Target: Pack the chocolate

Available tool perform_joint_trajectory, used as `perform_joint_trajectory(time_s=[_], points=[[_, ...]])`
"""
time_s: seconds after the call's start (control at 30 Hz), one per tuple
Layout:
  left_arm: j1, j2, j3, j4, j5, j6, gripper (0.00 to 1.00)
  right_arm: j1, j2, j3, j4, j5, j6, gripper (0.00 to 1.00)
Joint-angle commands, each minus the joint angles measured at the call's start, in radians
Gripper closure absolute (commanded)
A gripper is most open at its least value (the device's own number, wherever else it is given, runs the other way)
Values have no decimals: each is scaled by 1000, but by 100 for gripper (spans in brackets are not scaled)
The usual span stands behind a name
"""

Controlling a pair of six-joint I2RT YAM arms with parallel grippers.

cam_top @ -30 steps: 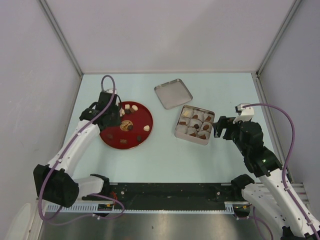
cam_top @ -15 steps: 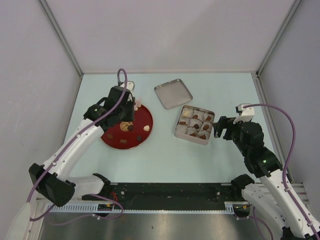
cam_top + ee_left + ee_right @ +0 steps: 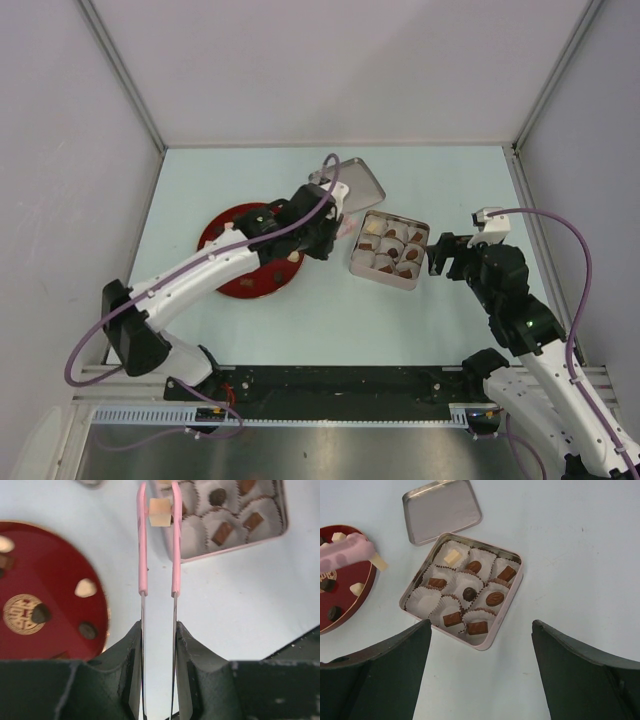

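Note:
My left gripper [image 3: 158, 635] is shut on pink-tipped tweezers [image 3: 142, 555]. The tweezers pinch a cream-white chocolate cube [image 3: 160, 512] just left of the square metal tin [image 3: 235, 552]. The cube also shows in the right wrist view [image 3: 379, 562], between the red plate [image 3: 355, 605] and the tin [image 3: 505, 625]. The tin holds paper cups, several with chocolate and one at its left corner bare [image 3: 422, 600]. The plate [image 3: 55, 575] carries a few dark and cream pieces. My right gripper [image 3: 480, 680] is open and empty, near the tin's right side [image 3: 437, 255].
The tin's lid [image 3: 442, 510] lies flat behind the tin, partly under my left arm in the top view [image 3: 360, 180]. Grey walls close in the table on the left, back and right. The arm bases stand along the near edge.
My left arm has swung right from over the red plate to the tin's left edge, carrying the cream cube in the tweezers. The right arm has not moved.

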State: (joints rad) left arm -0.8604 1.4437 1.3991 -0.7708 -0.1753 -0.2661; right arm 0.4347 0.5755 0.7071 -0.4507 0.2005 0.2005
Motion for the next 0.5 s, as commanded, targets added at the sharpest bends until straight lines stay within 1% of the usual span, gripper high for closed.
perform_joint_trajectory(time_s=[0.0, 0.3, 0.47], points=[[-67, 56, 64, 64, 33, -18, 100, 2, -16, 3, 27, 5, -12, 14], [-112, 156, 83, 79, 36, -10, 100, 2, -16, 3, 24, 10, -13, 14], [-118, 182, 63, 82, 27, -4, 98, 2, -16, 3, 26, 10, -15, 14]])
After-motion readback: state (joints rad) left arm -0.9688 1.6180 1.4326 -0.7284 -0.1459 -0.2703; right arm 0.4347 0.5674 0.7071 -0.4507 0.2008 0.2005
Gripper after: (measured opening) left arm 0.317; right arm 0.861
